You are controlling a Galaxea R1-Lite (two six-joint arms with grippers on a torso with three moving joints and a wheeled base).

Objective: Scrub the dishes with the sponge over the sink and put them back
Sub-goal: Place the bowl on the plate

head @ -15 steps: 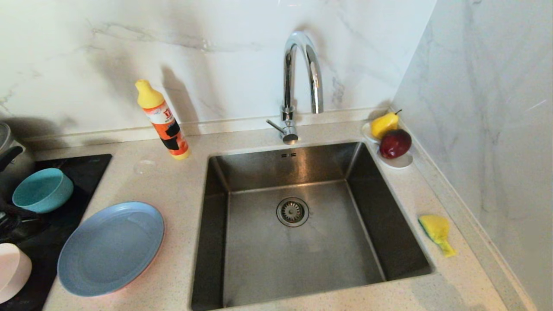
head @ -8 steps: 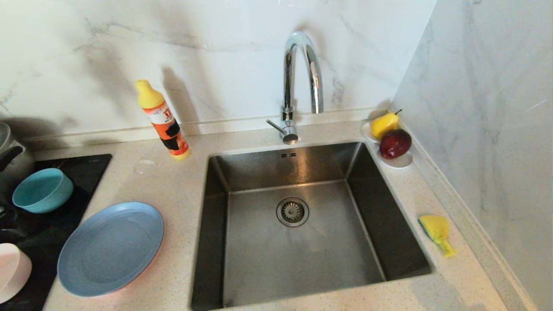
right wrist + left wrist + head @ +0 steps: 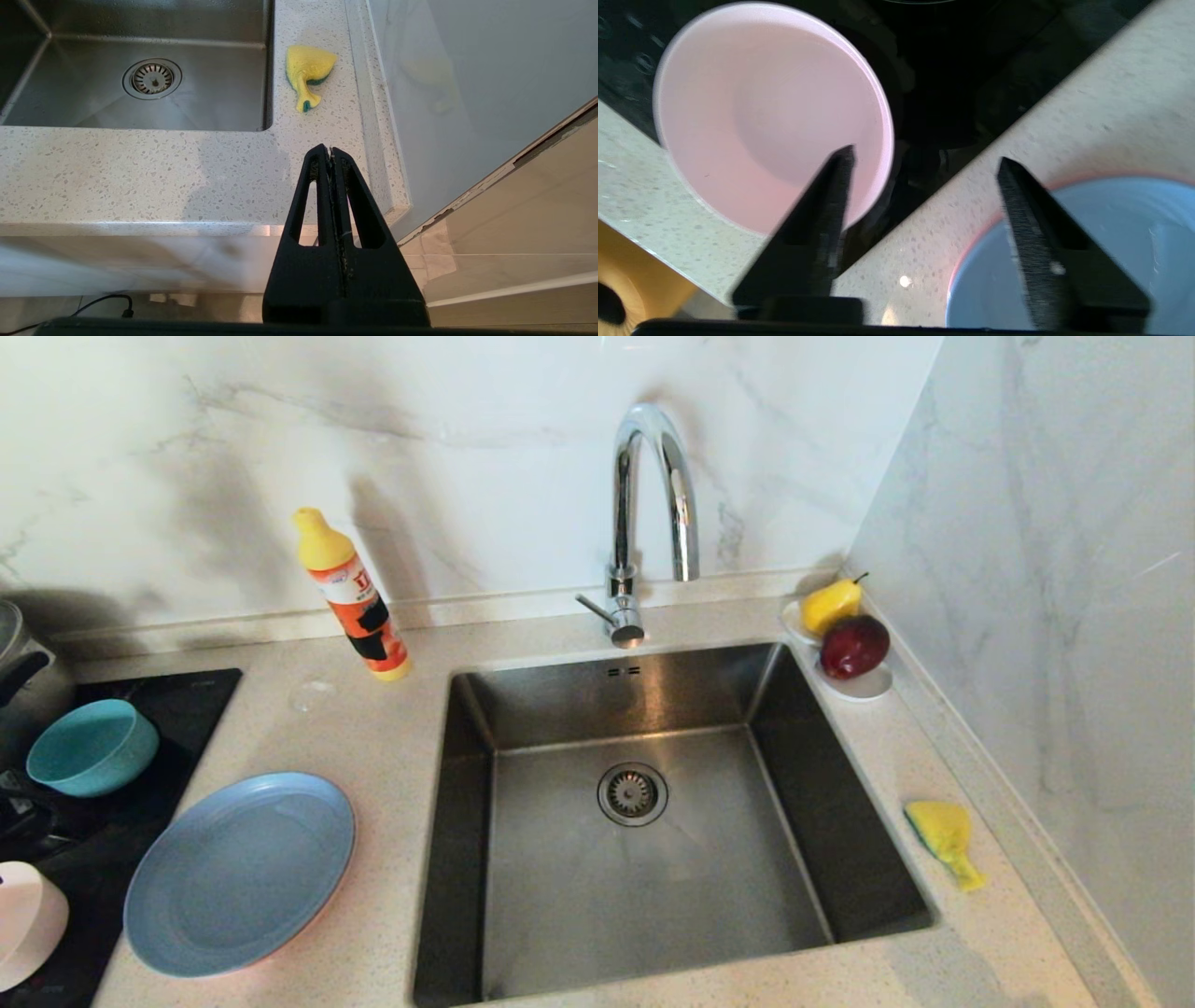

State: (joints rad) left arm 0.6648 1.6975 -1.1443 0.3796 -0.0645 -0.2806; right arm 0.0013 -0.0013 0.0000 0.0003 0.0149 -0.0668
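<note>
While the left gripper (image 3: 924, 161) hung with its jaws spread and nothing between them, one finger (image 3: 822, 219) lay over the inner wall of the pink bowl (image 3: 738, 107) and the other over the blue plate (image 3: 1111, 242), so that the gap between them spanned bare counter (image 3: 1087, 107) and the corner of the black hob (image 3: 952, 70). A descent from this placing would likely have met neither rim squarely: a finger could have pushed the light bowl aside or tipped it, or scraped the plate's edge and slid it off the salmon rim showing beneath. The arm reached in from the counter's near left, the gripper pointing steeply down at the dishes; in the head view it lay outside the frame, where the pink bowl (image 3: 23, 924), the plate (image 3: 238, 873) and the teal bowl (image 3: 91, 747) showed left of the sink (image 3: 644, 709). The right gripper (image 3: 331, 151) was parked in front of the counter's edge, its fingers pressed together and empty, aimed toward the sponge (image 3: 308, 72), which lay on the counter right of the sink (image 3: 140, 112), untouched. No dish had yet reached the basin.
</note>
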